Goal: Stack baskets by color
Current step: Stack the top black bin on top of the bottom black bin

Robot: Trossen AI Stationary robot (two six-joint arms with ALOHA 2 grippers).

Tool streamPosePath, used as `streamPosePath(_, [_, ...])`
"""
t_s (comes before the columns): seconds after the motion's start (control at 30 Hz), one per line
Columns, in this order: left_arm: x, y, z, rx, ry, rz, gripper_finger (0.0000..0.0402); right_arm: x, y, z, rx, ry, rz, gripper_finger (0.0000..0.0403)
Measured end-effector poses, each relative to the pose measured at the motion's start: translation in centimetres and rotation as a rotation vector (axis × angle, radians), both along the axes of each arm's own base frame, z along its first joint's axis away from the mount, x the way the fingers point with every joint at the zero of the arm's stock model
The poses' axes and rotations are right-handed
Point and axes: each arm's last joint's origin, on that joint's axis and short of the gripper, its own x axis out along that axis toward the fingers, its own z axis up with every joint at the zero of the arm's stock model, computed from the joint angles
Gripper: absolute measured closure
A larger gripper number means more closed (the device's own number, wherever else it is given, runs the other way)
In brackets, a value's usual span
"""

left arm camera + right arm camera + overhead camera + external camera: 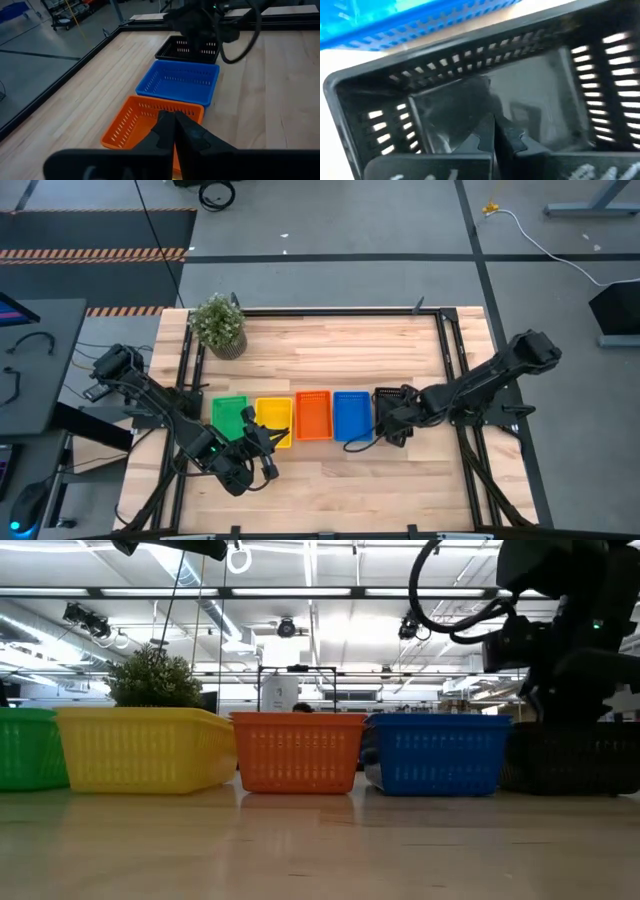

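Wooden counter [330, 350] with baskets lined up: green [229, 417], yellow [272, 418], orange [313, 414], blue [350, 415], black [395, 412].
Right claw [494, 131] pressed together inside the black one; left claw [264, 442] also closed, over yellow.

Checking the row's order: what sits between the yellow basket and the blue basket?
Only the orange basket lies between the yellow basket and the blue basket, as the high view shows.

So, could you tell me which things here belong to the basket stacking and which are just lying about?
Job:
green basket
yellow basket
orange basket
blue basket
black basket
right gripper, shut inside the black basket
left gripper, shut

Lying about:
potted plant
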Motion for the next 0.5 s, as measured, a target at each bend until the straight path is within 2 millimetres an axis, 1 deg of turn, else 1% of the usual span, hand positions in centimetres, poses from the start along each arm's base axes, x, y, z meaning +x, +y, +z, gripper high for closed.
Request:
streamPosePath(0.17, [0.0, 0.0, 0.0, 0.002, 0.001, -0.001, 0.0392, 0.5, 0.6, -0.8, 0.018, 0.017, 0.092, 0.0400])
streamPosePath(0.27, [0.0, 0.0, 0.0, 0.001, 0.001, -0.001, 0.0386, 0.7, 1.0, -1.0, 0.054, 0.020, 0.149, 0.0400])
streamPosePath(0.5, [0.0, 0.0, 0.0, 0.001, 0.000, -0.001, 0.0378, 0.7, 2.0, -0.8, 0.080, -0.021, 0.187, 0.0400])
